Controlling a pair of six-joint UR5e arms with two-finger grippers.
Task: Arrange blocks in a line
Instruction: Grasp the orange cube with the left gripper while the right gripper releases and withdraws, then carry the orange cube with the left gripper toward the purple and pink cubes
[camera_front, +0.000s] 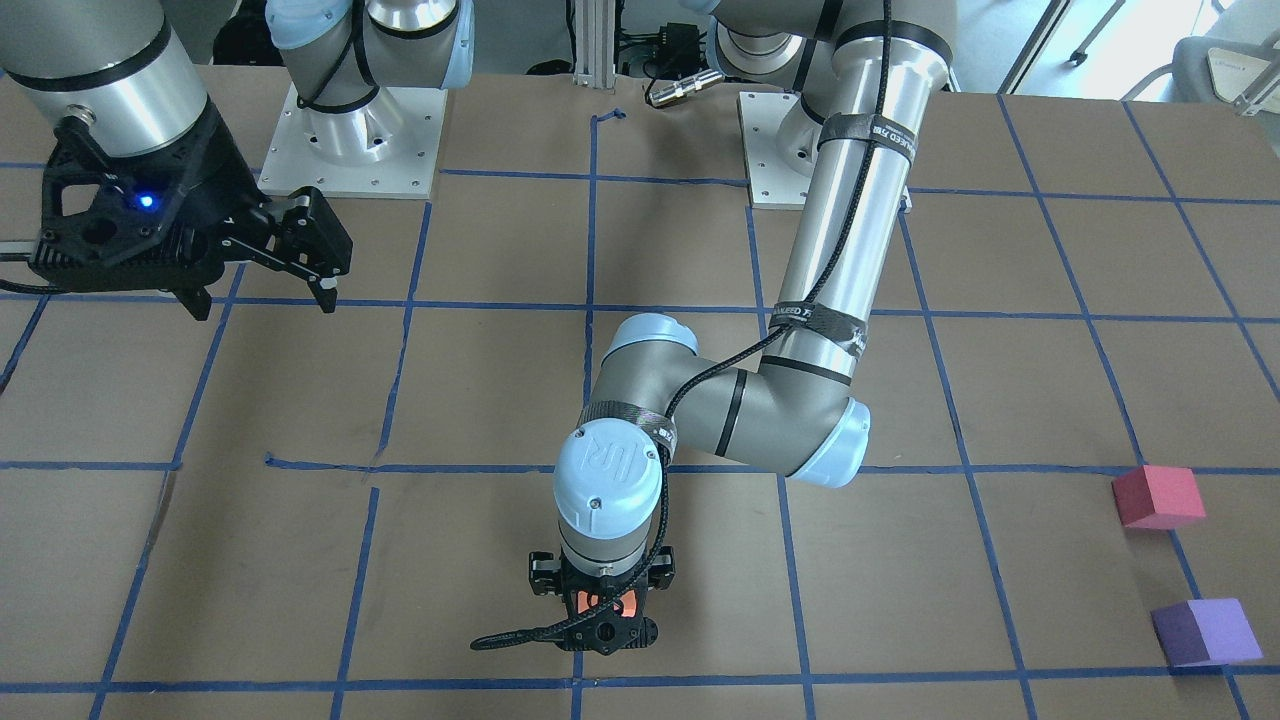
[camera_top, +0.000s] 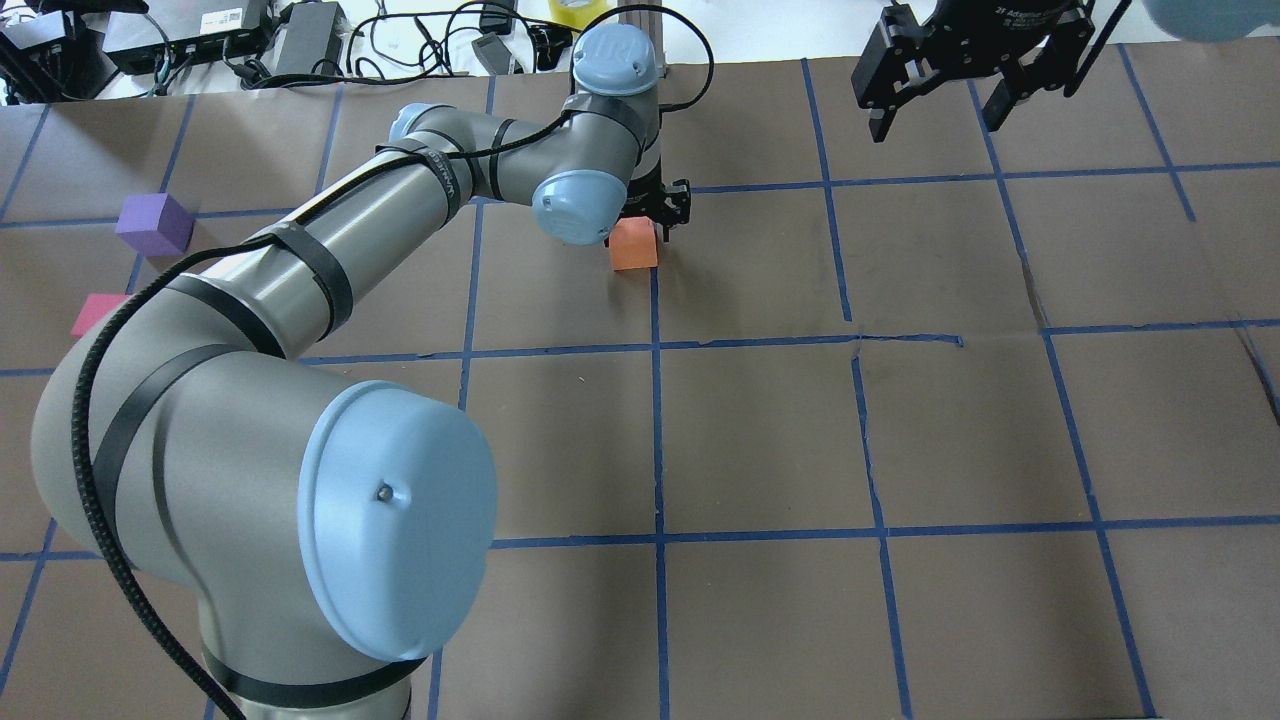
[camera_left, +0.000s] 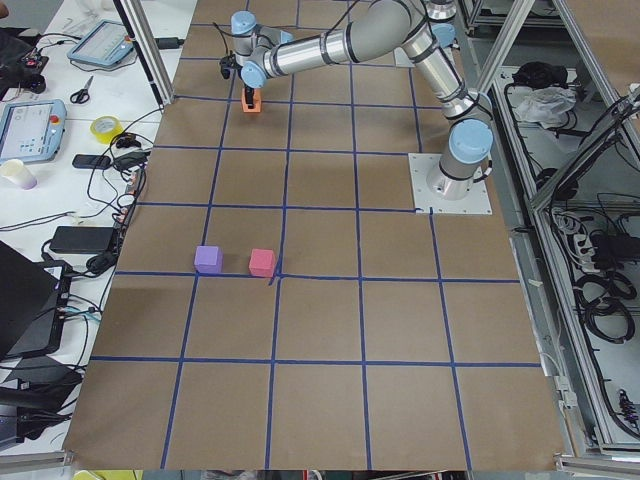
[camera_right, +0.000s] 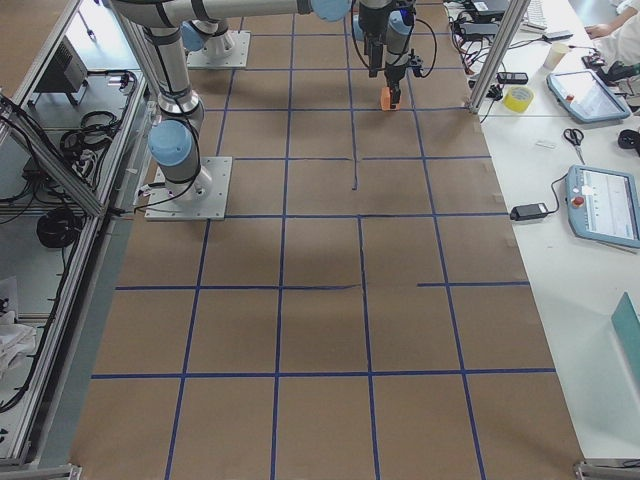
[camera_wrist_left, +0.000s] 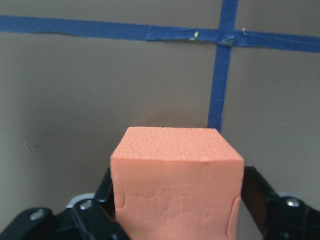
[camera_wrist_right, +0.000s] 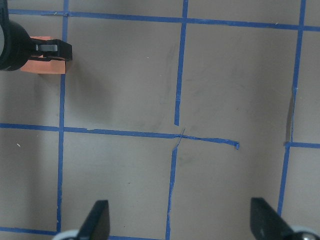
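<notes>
My left gripper (camera_top: 652, 212) is closing on the orange block (camera_top: 634, 247), low over the table beside a blue tape line. In the left wrist view the orange block (camera_wrist_left: 177, 170) fills the space between the fingers (camera_wrist_left: 262, 200). It also shows in the right wrist view (camera_wrist_right: 47, 64). The pinkish-red block (camera_front: 1158, 496) and the purple block (camera_front: 1205, 632) sit side by side on the table far out on my left, also seen from overhead: pinkish-red (camera_top: 95, 313), purple (camera_top: 153, 223). My right gripper (camera_top: 935, 100) is open and empty, held high over the table's right side.
The table (camera_top: 760, 430) is brown paper with a blue tape grid. Both arm base plates (camera_front: 350, 140) stand at the robot's edge. Cables and power bricks (camera_top: 250, 40) lie beyond the far edge. My left arm stretches across the left half.
</notes>
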